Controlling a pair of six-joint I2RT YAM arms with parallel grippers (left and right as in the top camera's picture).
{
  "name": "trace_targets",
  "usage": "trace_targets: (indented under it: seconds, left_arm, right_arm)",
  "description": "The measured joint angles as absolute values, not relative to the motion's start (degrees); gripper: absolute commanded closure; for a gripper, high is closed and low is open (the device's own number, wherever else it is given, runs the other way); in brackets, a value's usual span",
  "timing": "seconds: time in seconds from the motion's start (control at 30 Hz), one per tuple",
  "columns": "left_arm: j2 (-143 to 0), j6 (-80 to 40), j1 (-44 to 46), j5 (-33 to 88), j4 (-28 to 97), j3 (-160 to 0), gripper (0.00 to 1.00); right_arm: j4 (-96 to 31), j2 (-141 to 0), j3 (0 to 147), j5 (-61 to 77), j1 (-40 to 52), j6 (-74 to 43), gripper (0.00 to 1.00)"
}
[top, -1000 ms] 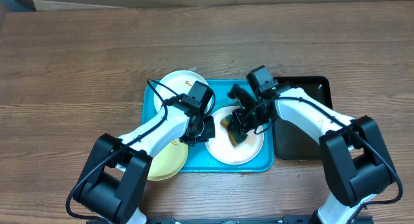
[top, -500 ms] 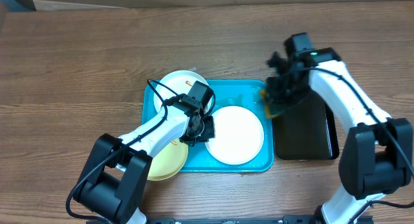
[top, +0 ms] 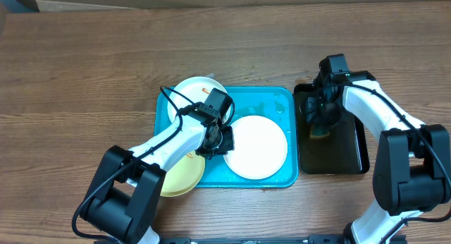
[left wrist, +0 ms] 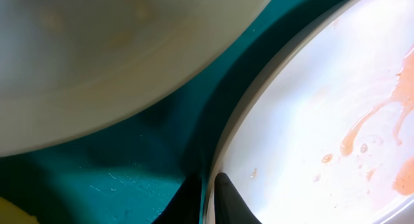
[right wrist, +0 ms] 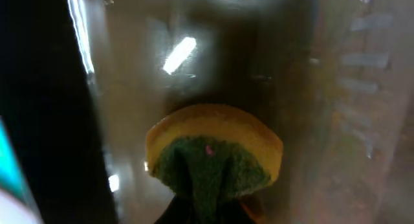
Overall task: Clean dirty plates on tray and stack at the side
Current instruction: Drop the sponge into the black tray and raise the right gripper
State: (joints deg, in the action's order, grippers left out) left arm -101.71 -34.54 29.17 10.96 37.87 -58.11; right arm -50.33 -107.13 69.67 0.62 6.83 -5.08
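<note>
The turquoise tray (top: pixel 264 103) holds a white plate (top: pixel 261 149). A second white plate (top: pixel 192 91) with an orange-red smear lies over the tray's far left rim. The pale yellow plate (top: pixel 180 179) overlaps the tray's near left corner. My left gripper (top: pixel 220 140) is shut on the left rim of the white plate in the tray. In the left wrist view its fingers (left wrist: pixel 207 199) straddle that rim, and the plate (left wrist: pixel 310 120) shows thin orange streaks. My right gripper (top: pixel 320 119) is shut on a yellow-and-green sponge (right wrist: pixel 213 153) low over the black tray.
The narrow black tray (top: pixel 349 149) stands right of the turquoise tray, and its wet floor shows in the right wrist view (right wrist: pixel 259 56). Bare wooden table (top: pixel 84 75) surrounds both trays. A cardboard edge runs along the far side.
My right gripper has carried the sponge off the white plate, to the right and over the black tray. The left arm has not moved.
</note>
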Motion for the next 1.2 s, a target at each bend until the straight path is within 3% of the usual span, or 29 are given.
trace_targets:
  seconds: [0.1,0.13,0.17,0.2,0.5,0.73,0.97,1.2]
  left_arm:
    - [-101.7,-34.5,29.2,11.0,37.9,-58.1,0.84]
    - [-101.7,-34.5,29.2,11.0,37.9,-58.1,0.82]
    - [-101.7,-34.5,29.2,10.9,37.9,-58.1,0.80]
    - [-101.7,-34.5,29.2,11.0,37.9,-58.1,0.79]
    - [-101.7,-34.3,29.2,11.0,37.7,-58.1,0.77]
    - [-101.7,-34.3,29.2,11.0,37.7,-58.1,0.96]
    - [-101.7,-34.2,29.2,11.5,37.9,-58.2,0.96]
    - [-101.8,-33.5,28.6,11.2,47.3,-65.0,0.96]
  right_arm:
    - [-49.5,-107.1,69.7,-0.5,6.9,-5.7,0.67]
    - [-49.3,-107.1,69.7,-0.6,6.9,-6.1,0.56]
    - [-49.2,-107.1,69.7,-0.9,6.9,-6.1,0.37]
    - [-49.2,-107.1,69.7,-0.9,6.9,-6.2,0.32]
    - [-55.6,-107.3,76.4,-1.1,6.8,-9.6,0.31]
    - [-58.2,-107.3,83.8,-1.1,4.9,-12.0,0.25]
    - [-58.6,-107.3,83.8,0.6,-4.1,-13.1,0.24]
    - [-58.7,-107.3,83.8,1.1,-13.8,-13.5,0.26]
